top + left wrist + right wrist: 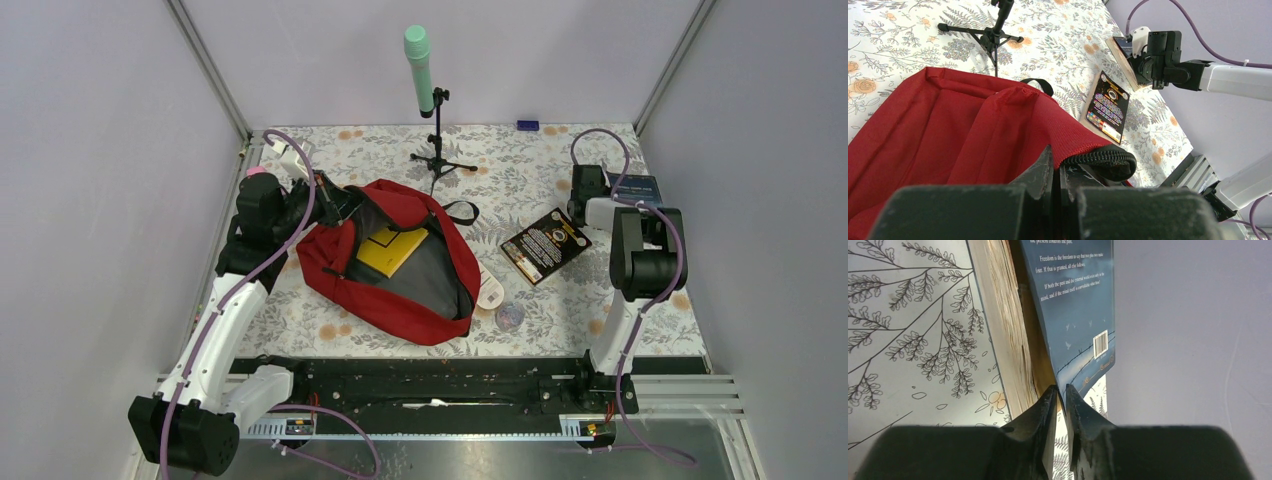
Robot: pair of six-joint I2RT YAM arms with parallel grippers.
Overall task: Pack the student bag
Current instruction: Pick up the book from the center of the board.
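Note:
The student bag [335, 268], a large red backpack, lies open at the table's left-centre with a yellow book [390, 250] on its grey lining. My left gripper [335, 200] is shut on the bag's zippered rim [1105, 157] at its far left corner; in the left wrist view the fingers [1043, 167] pinch the red fabric [948, 130]. At the far right, my right gripper [1061, 389] is at a blue book [1073, 305] tilted up off the cloth. Its jaws stand a narrow gap apart, the corner of the back cover between the tips. The top view shows this book [640, 187] beside the right gripper [610, 190].
A black book [546, 245] lies on the floral cloth between the bag and the right arm. A white flat item [490, 290] and a small round item [510, 317] sit by the bag's right edge. A microphone stand [435, 120] rises behind the bag. Walls close three sides.

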